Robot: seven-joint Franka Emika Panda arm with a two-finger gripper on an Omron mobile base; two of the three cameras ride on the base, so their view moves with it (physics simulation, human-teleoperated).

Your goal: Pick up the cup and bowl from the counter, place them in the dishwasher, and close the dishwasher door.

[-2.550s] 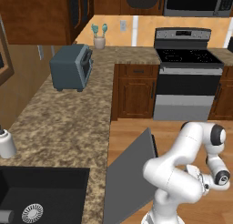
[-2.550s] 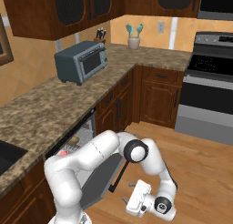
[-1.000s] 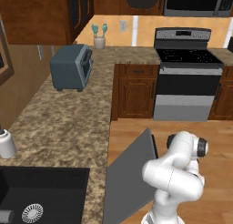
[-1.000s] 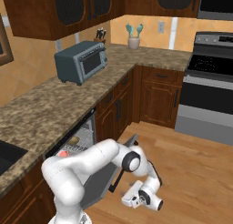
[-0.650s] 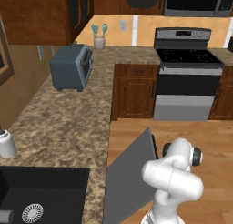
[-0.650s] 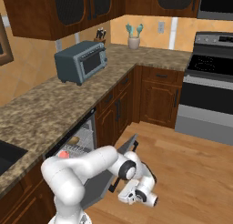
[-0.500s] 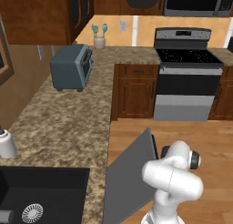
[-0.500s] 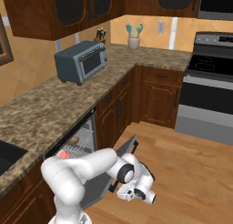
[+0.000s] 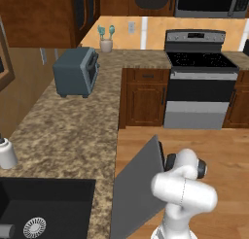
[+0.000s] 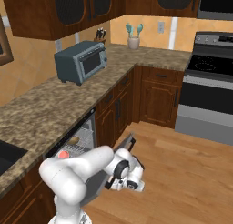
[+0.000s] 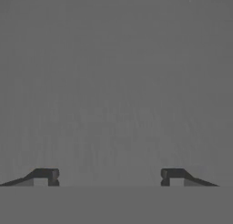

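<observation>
Compared with a second ago, the arm has folded lower and closer to the dishwasher door point(image 9: 138, 189), and the hand that stood out over the wooden floor point(image 10: 182, 173) now sits right against the door's outer face. On the left of the left base view, a white jar point(image 9: 7, 153) stands on the bench point(image 9: 68, 131) by the black sink point(image 9: 44, 209); further along the bench sit the grey toaster point(image 9: 75, 78) and the beige pot of teal utensils point(image 9: 105, 39), with the stove point(image 9: 199, 87) off to the right. The door is a flat grey panel, half open and tilted, its long axis running from the hinge near the cabinets up and out to the dark handle bar point(image 10: 127, 145) at its free edge. In the right base view the dishwasher point(image 10: 79, 141) shows its wire rack under the bench, with the cup point(image 10: 63, 155) in the rack, its red top just visible; the tan bowl point(image 10: 74, 140) appears to lie just behind it. The gripper point(image 11: 109, 176) faces a plain grey surface at close range, its jaws spread wide and pinching nothing.
</observation>
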